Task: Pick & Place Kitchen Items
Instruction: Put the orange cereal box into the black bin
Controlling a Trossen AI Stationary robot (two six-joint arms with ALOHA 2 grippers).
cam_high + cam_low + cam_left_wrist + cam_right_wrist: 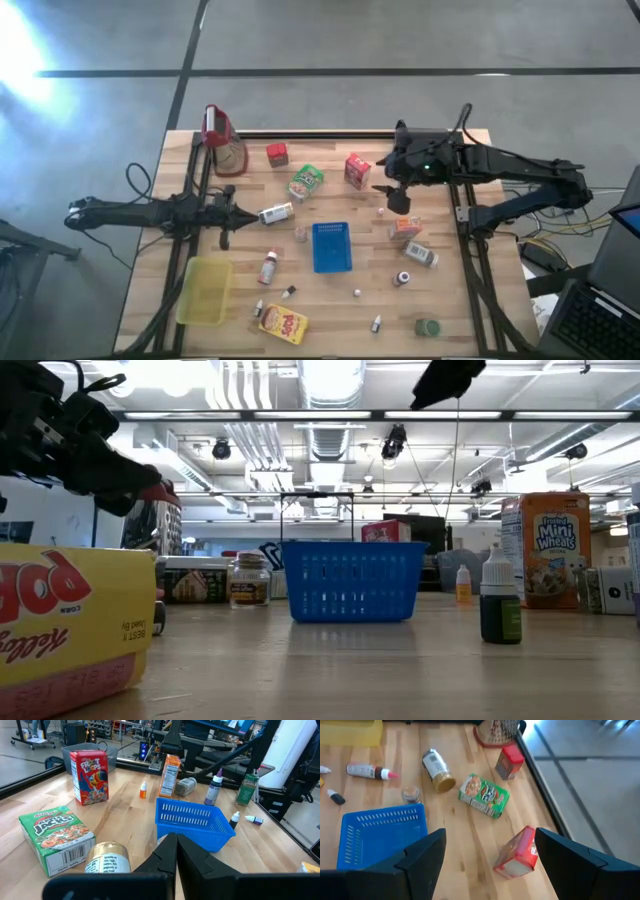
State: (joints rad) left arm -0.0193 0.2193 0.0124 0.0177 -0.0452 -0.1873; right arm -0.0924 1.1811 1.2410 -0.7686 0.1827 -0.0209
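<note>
Here the right gripper (487, 852) gapes wide above a red carton (517, 854), empty

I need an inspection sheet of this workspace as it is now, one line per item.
Surface: wooden table, many small items scattered on it.
Job's things: red carton standing under the right claw; green carton lying flat; yellow carton near the front edge; orange carton; small bottles around the tray.
Clutter: blue tray at centre; box grater at the back left; yellow bin.
Grippers: left claw shut, empty, low over the table; right claw open, above the red carton.
Cables: wires off the right edge.
Surroundings: concrete floor; a person's legs seen in the background.
</note>
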